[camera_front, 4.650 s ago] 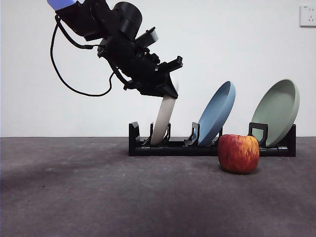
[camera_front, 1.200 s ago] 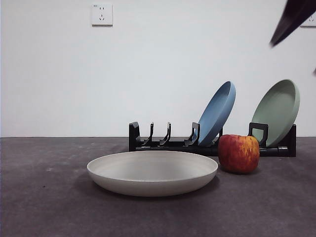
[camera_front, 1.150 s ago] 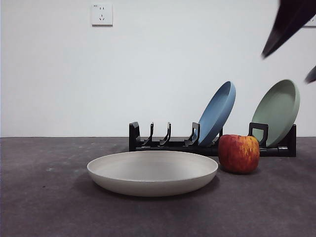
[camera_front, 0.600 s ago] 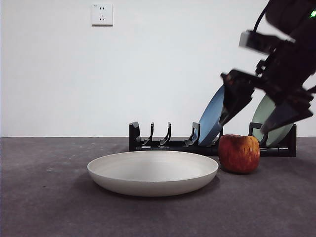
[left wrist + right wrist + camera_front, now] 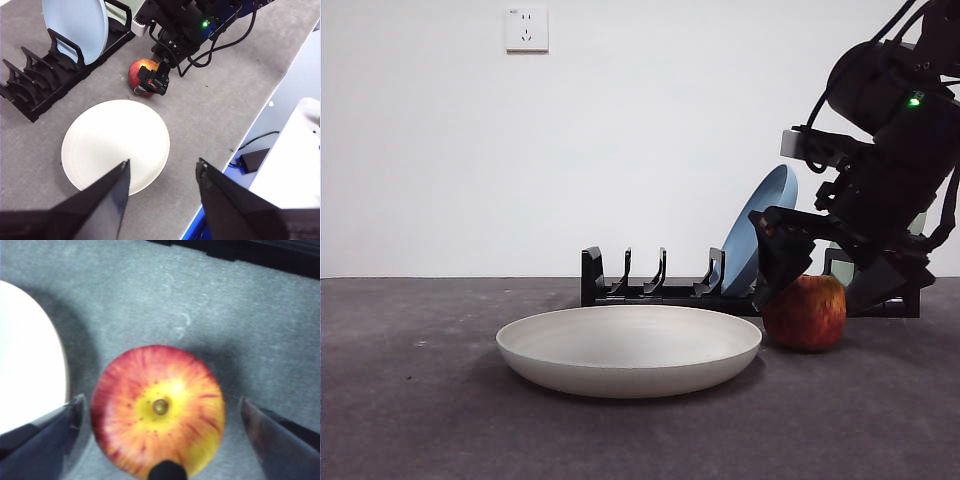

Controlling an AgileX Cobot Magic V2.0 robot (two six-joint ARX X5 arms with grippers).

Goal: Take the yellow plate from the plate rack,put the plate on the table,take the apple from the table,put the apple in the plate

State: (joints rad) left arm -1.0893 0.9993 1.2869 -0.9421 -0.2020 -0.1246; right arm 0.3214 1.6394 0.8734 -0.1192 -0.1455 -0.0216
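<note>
The yellow plate (image 5: pixel 630 350) (image 5: pixel 115 145) lies flat on the table (image 5: pixel 420 400), in front of the plate rack (image 5: pixel 650 292) (image 5: pixel 45 85). To the plate's right, the red apple (image 5: pixel 805 312) (image 5: pixel 157 410) (image 5: pixel 141 80) rests on the table. My right gripper (image 5: pixel 825 282) (image 5: pixel 160 407) is lowered over the apple and open, one jaw on each side and a gap to each. High above the table, my left gripper (image 5: pixel 162 165) is open and holds nothing.
A blue plate (image 5: pixel 760 235) (image 5: pixel 75 25) leans in the rack. A green plate (image 5: pixel 921 222) at the rack's right end is mostly hidden by the right arm. The table's edge (image 5: pixel 260 115) runs well away from the apple.
The yellow plate has gone from the rack to the table. The right arm came down from the upper right, and its open jaws now straddle the apple.
</note>
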